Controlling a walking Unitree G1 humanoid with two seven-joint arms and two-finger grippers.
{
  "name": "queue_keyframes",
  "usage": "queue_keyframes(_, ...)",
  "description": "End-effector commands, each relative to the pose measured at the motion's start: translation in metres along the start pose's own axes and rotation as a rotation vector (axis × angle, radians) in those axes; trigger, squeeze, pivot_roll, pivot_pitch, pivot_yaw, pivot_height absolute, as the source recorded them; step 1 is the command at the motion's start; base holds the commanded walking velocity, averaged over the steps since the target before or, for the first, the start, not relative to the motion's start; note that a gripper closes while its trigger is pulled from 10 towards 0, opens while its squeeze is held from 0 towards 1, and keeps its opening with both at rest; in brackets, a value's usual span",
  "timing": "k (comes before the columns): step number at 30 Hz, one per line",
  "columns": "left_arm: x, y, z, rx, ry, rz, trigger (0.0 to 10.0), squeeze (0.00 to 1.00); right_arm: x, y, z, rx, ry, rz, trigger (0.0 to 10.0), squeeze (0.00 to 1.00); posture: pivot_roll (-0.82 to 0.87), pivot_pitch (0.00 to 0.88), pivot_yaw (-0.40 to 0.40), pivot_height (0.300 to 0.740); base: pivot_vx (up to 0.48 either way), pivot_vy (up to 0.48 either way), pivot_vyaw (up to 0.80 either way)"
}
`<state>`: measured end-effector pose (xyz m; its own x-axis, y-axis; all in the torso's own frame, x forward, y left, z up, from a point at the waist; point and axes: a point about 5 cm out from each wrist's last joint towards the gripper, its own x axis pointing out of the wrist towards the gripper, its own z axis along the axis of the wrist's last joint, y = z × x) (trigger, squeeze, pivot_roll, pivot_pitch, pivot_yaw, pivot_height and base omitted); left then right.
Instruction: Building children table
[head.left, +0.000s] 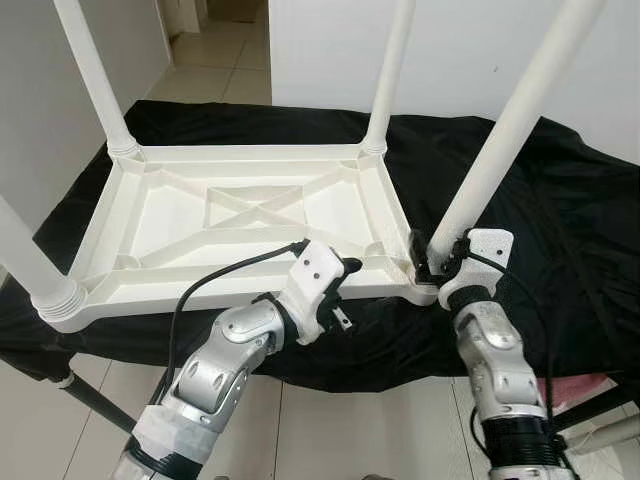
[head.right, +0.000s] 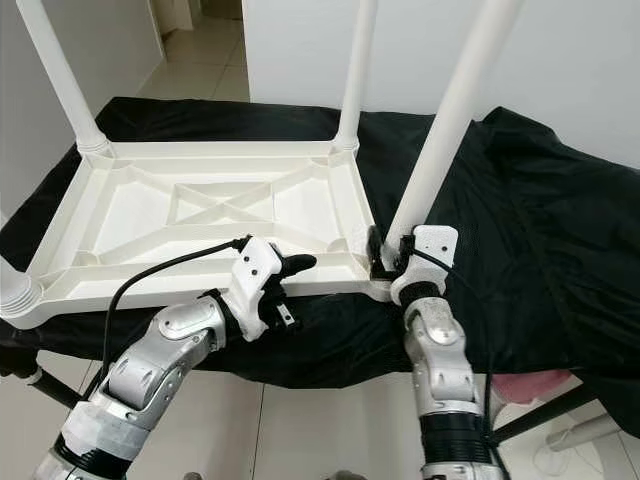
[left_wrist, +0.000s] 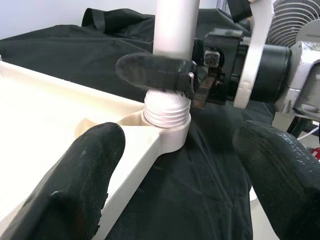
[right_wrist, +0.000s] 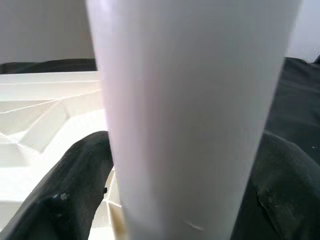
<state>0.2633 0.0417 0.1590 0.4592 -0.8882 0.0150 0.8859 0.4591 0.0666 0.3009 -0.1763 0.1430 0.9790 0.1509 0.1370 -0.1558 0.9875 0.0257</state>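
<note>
Now | right gripper (head.left: 432, 258) pinching table leg (head.left: 510, 130) | left gripper (head.left: 345, 290) spread, beside tabletop (head.left: 240, 215)

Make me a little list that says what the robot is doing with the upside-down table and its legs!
table: white plastic tabletop, upside down on a black cloth
legs: four white legs standing up at the corners
leg being worked on: near right leg, its threaded end at the corner socket
right gripper: shut on the near right leg, low by the socket
left gripper: open, beside the near edge of the tabletop, holding nothing
floor: pale tiles
</note>
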Motion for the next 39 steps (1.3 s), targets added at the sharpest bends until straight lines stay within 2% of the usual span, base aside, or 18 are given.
queue_keyframes(1, 0.001, 0.001, 0.007, 0.003, -0.028, -0.001, 10.0, 0.0, -0.002, 0.002, -0.005, -0.006, 0.016, 0.107, 10.0, 0.0, -0.07, 0.0, -0.037, 0.74, 0.0, 0.0, 0.0)
queue_keyframes(2, 0.001, 0.001, 0.007, 0.003, -0.028, -0.001, 10.0, 0.0, -0.002, 0.002, -0.005, -0.006, 0.016, 0.107, 10.0, 0.0, -0.07, 0.0, -0.037, 0.74, 0.0, 0.0, 0.0)
queue_keyframes(7, 0.003, 0.001, 0.009, -0.006, -0.036, 0.001, 10.0, 0.0, 0.002, 0.004, -0.005, -0.047, 0.025, 0.273, 10.0, 0.0, -0.07, 0.0, -0.033, 0.74, 0.0, 0.0, 0.0)
queue_keyframes(13, 0.004, 0.001, 0.01, -0.002, -0.04, -0.005, 10.0, 0.0, 0.008, -0.003, -0.005, -0.084, 0.051, 0.322, 10.0, 0.0, -0.06, 0.0, -0.039, 0.74, 0.0, 0.0, 0.0)
queue_keyframes(14, 0.004, 0.002, 0.011, 0.002, -0.044, 0.0, 10.0, 0.0, 0.012, -0.008, -0.006, -0.103, 0.071, 0.34, 5.2, 0.0, -0.06, 0.0, -0.043, 0.74, 0.0, 0.0, 0.0)
queue_keyframes(16, 0.004, 0.002, 0.011, 0.002, -0.044, 0.0, 10.0, 0.0, 0.012, -0.008, -0.006, -0.103, 0.071, 0.34, 5.2, 0.0, -0.06, 0.0, -0.043, 0.74, 0.0, 0.0, 0.0)
queue_keyframes(17, 0.004, 0.004, 0.012, 0.004, -0.048, 0.005, 10.0, 0.0, 0.014, -0.013, -0.008, -0.109, 0.092, 0.355, 3.1, 0.0, -0.05, 0.0, -0.046, 0.74, 0.0, 0.0, 0.0)
queue_keyframes(18, 0.003, 0.004, 0.012, 0.006, -0.049, 0.01, 10.0, 0.0, 0.016, -0.018, -0.01, -0.11, 0.115, 0.375, 0.0, 0.0, -0.05, 0.0, -0.05, 0.74, 0.0, 0.0, 0.0)
queue_keyframes(30, 0.002, 0.008, 0.014, 0.008, -0.054, 0.028, 10.0, 0.0, 0.014, -0.024, -0.02, -0.09, 0.16, 0.421, 0.0, 0.0, -0.05, 0.0, -0.045, 0.74, 0.0, 0.0, 0.0)
queue_keyframes(31, 0.001, 0.01, 0.014, 0.01, -0.054, 0.03, 10.0, 0.0, 0.014, -0.024, -0.02, -0.084, 0.159, 0.422, 3.6, 0.0, -0.05, 0.0, -0.042, 0.74, 0.0, 0.0, 0.0)
queue_keyframes(33, 0.001, 0.01, 0.014, 0.01, -0.054, 0.03, 10.0, 0.0, 0.014, -0.024, -0.02, -0.084, 0.159, 0.422, 3.6, 0.0, -0.05, 0.0, -0.042, 0.74, 0.0, 0.0, 0.0)
queue_keyframes(34, 0.001, 0.011, 0.014, 0.013, -0.052, 0.03, 10.0, 0.0, 0.015, -0.026, -0.019, -0.074, 0.154, 0.411, 10.0, 0.0, -0.05, 0.0, -0.042, 0.74, 0.0, 0.0, 0.0)
queue_keyframes(39, 0.0, 0.012, 0.013, 0.021, -0.043, 0.024, 10.0, 0.0, 0.016, -0.03, -0.017, -0.07, 0.143, 0.39, 10.0, 0.0, -0.05, 0.0, -0.038, 0.74, 0.0, 0.0, 0.0)
